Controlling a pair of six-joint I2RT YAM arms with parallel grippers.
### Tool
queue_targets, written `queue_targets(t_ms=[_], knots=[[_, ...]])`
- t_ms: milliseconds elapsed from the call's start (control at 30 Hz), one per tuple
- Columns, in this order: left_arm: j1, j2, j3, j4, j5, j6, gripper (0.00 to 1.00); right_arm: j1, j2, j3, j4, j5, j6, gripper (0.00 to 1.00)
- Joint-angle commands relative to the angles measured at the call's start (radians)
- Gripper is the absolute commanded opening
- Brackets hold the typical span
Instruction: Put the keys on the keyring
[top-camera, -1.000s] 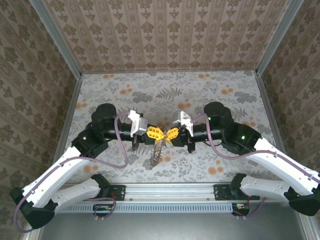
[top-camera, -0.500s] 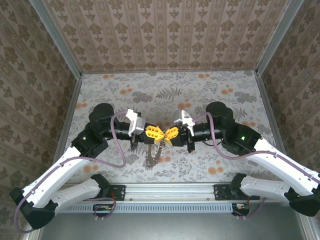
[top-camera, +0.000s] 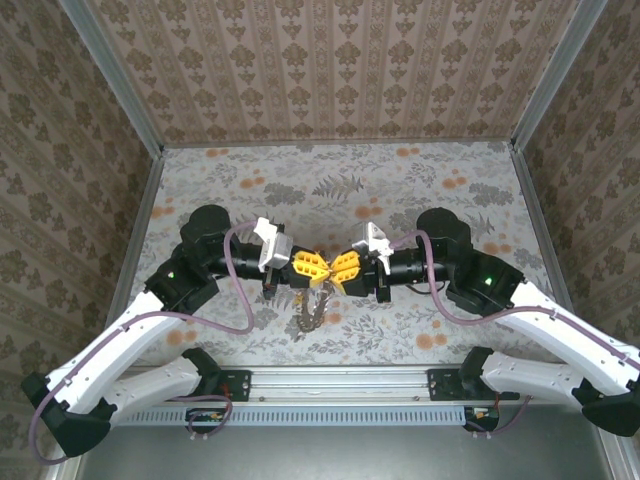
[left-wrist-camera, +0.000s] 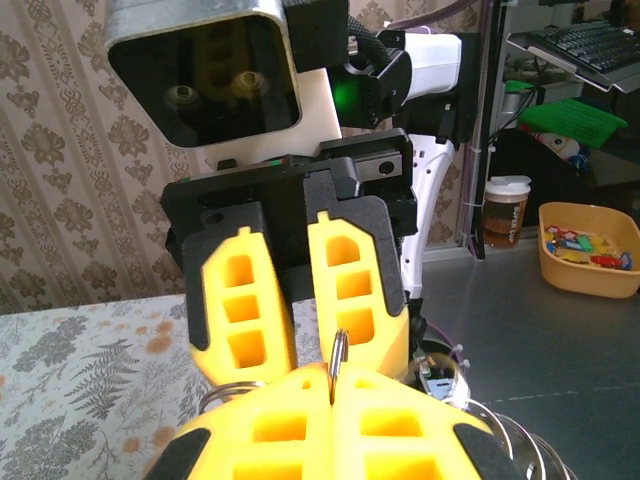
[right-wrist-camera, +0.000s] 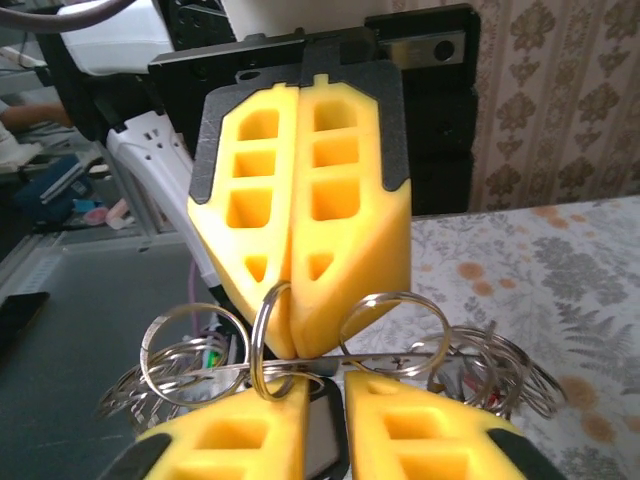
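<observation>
The keyring (top-camera: 314, 308), a floppy chain of silvery loops, is being pinched by the closed left hand (top-camera: 320, 269) beside the slightly parted right hand (top-camera: 332, 271).

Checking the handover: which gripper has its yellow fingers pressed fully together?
The left gripper: its fingers meet, pinching a thin metal ring. The right gripper shows a dark gap between its fingers.

White arms (top-camera: 120, 345), seemingly purple cables (top-camera: 249, 312)

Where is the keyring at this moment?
In the top view, the keyring hangs just below the spot where the left hand and the right hand meet tip to tip, slightly towards the left.
</observation>
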Motion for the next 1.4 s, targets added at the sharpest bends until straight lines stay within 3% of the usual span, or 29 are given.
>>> queue_targets(t_ms=[0,267,900,1133,1367], knots=[[-0.003,-0.002,0.006,0.013,-0.006,-0.011,0.00,0.014,-0.056,-0.014,0.097,0.075,0.000,0.29],[0.006,-0.006,0.007,0.012,-0.006,-0.015,0.00,0.012,-0.135,-0.036,0.061,0.187,-0.023,0.34],[0.016,-0.004,-0.007,0.049,-0.024,-0.038,0.00,0.014,-0.067,-0.045,0.104,0.054,-0.002,0.30],[0.022,-0.017,-0.012,0.047,-0.030,-0.043,0.00,0.016,-0.109,-0.066,0.090,0.080,-0.014,0.40],[0.026,-0.020,-0.020,0.069,-0.030,-0.057,0.00,0.016,-0.108,-0.074,0.102,0.067,-0.009,0.38]])
